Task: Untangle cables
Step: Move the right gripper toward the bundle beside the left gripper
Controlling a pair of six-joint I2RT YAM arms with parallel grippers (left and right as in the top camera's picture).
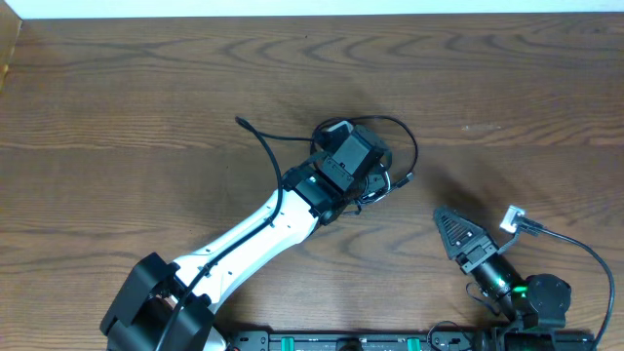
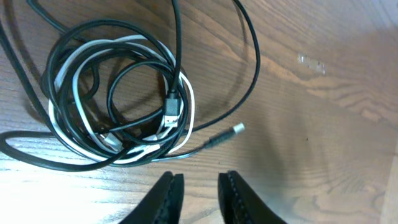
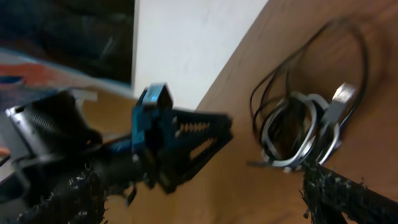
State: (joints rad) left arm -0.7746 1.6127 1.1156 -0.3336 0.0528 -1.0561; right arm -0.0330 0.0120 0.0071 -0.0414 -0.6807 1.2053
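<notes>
- Two arms at the front edge of the table (image 1: 117, 88): one white-cased (image 1: 263, 219), one short and dark at the right.
- Right gripper (image 3: 268, 149) sits near the front right, well apart from the cables. Its two fingers are spread wide and hold nothing.
- Left gripper (image 2: 199, 179) hangs over mid-table, just on the near side of the cable bundle (image 2: 99, 146). Its two fingers stand a narrow gap apart, nothing between them, touching no cable.
- The bundle is one tangled coil lying flat on the wood at the table's centre, partly hidden under the left wrist in the overhead view.
- One white cable (image 2: 143, 152) loops through the coil. The black cables are several, exact count unclear, too overlapped.
- At least three plug ends show in the left wrist view. Two flat plugs lie inside the coil. One round metal-tipped plug (image 2: 231, 131) lies just outside it on the right.
- One black strand (image 2: 255, 68) arcs out wide to the right of the coil.
- Farther off is bare wood, then a pale wall strip (image 1: 312, 8).
</notes>
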